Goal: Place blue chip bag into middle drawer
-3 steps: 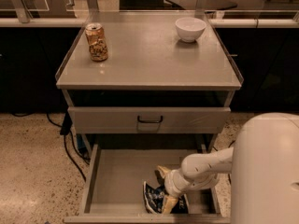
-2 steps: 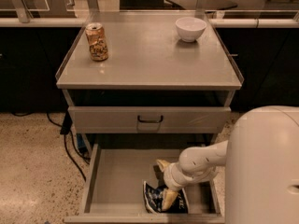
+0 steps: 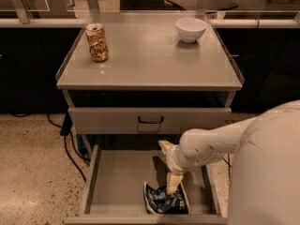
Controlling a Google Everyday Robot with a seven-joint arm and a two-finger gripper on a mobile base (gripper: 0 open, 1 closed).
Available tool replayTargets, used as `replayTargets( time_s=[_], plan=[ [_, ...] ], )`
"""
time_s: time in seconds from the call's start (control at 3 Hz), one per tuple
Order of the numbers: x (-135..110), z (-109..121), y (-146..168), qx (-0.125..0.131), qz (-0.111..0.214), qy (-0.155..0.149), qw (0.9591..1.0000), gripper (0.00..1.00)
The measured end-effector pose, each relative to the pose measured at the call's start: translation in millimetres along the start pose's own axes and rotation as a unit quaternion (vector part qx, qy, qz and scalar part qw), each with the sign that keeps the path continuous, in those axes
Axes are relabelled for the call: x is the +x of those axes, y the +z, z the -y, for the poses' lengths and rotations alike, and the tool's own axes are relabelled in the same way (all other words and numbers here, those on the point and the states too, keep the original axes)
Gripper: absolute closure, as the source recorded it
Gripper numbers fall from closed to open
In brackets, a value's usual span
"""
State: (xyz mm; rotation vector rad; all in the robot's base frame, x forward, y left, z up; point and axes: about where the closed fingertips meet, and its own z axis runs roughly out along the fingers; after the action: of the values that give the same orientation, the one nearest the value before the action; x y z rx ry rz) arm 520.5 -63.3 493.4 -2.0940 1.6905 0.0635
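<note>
Grey desk [image 3: 150, 64] fills my one camera view: the blue chip bag [image 3: 164, 201] lies crumpled at the front of the open middle drawer [image 3: 117, 182], directly beneath my end effector [image 3: 167, 168], spread wide, neither finger touching the bag's top.

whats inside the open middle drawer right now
A crumpled dark navy foil chip bag lies at the front of the wide grey metal drawer, with the robot's open pincer just above it, neither finger touching. The drawer's back, under the cabinet, is hidden.
</note>
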Motion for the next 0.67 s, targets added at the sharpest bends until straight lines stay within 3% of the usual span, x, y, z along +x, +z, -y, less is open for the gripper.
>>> replayTargets(
  time_s=[0.33, 0.67],
  plan=[
    [3.2, -3.6, -53.7, 0.006, -0.047, -0.003, 0.9989, 0.00],
    [21.8, -19.4, -100.9, 0.013, -0.084, 0.008, 0.9963, 0.00]
  ],
)
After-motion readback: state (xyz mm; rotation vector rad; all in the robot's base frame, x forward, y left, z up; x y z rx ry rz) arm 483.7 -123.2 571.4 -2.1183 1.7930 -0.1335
